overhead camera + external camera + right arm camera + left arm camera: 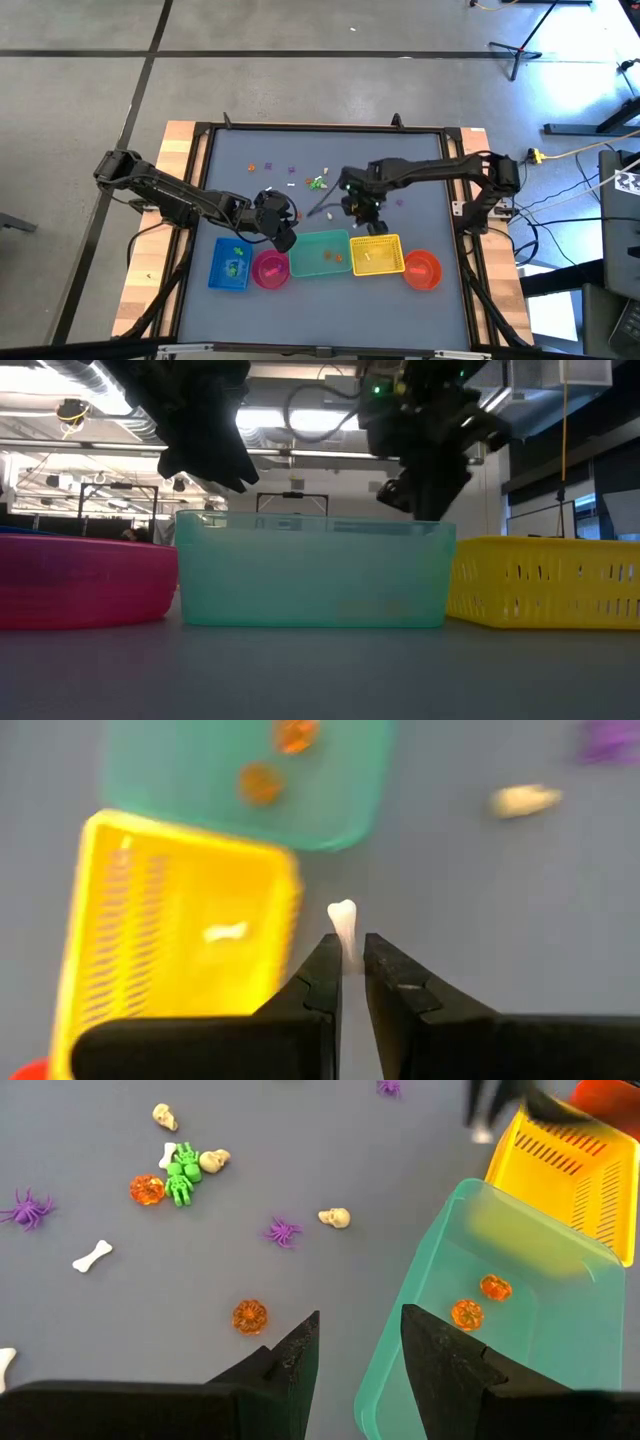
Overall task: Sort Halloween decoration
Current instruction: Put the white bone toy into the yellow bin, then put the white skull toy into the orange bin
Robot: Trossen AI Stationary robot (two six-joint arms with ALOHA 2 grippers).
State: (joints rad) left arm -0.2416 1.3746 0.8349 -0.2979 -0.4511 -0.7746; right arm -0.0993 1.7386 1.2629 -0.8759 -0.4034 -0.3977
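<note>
Sort partly done: two orange pumpkins (478, 1301) binned in teal tub (440, 1230), one bone in yellow basket (120, 890), white bone (343, 925) clamped in right pincer (350, 965) above worktop (420, 195), left pincer (358, 1350) released by tub, many trinkets left scattered.

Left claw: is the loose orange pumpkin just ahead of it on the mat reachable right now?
Probably yes. The left claw is open and empty, and the orange pumpkin lies on bare mat beside the teal bin, nothing between.
</note>
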